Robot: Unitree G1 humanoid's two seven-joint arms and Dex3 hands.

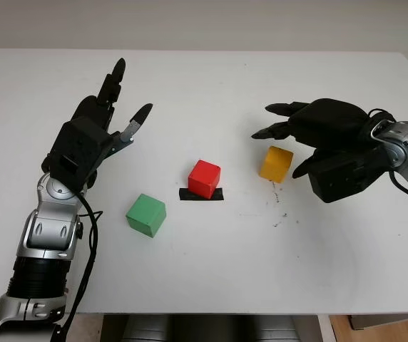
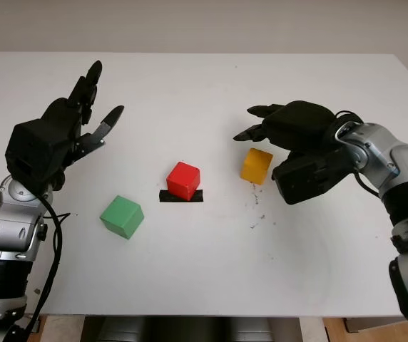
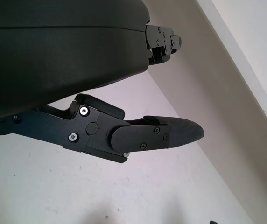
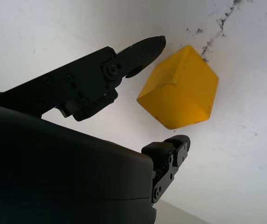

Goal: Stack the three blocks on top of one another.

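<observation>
Looking across your white table (image 1: 211, 78) from left to right, you first meet the left hand (image 1: 93, 139), raised above the table's left side with its fingers (image 1: 111, 82) pointing toward the far edge; it is released and grasps nothing. Its black cable (image 1: 90, 242) hangs down along the silver forearm.

Next comes the green block (image 1: 146, 214), sitting on the table nearer you than that hand and apart from it. To its right the red block (image 1: 204, 177) stands on a short strip of black tape (image 1: 201, 194), near the table's middle. You have 3 blocks in all, each on the tabletop, none on another.

Farther right is the yellow block (image 1: 276, 163), resting on the table with a trail of dark specks (image 1: 279, 210) running from it toward the near edge. The right hand (image 1: 318, 139) arches over it from the right, fingertips (image 1: 269, 108) past the block's far side and thumb on its right. In the right wrist view you can see the yellow block (image 4: 182, 88) between the fingers (image 4: 143, 46), with gaps on both sides, so the hand is released and touches nothing.

You have no containers here, and no readable writing on the blocks or hands.
</observation>
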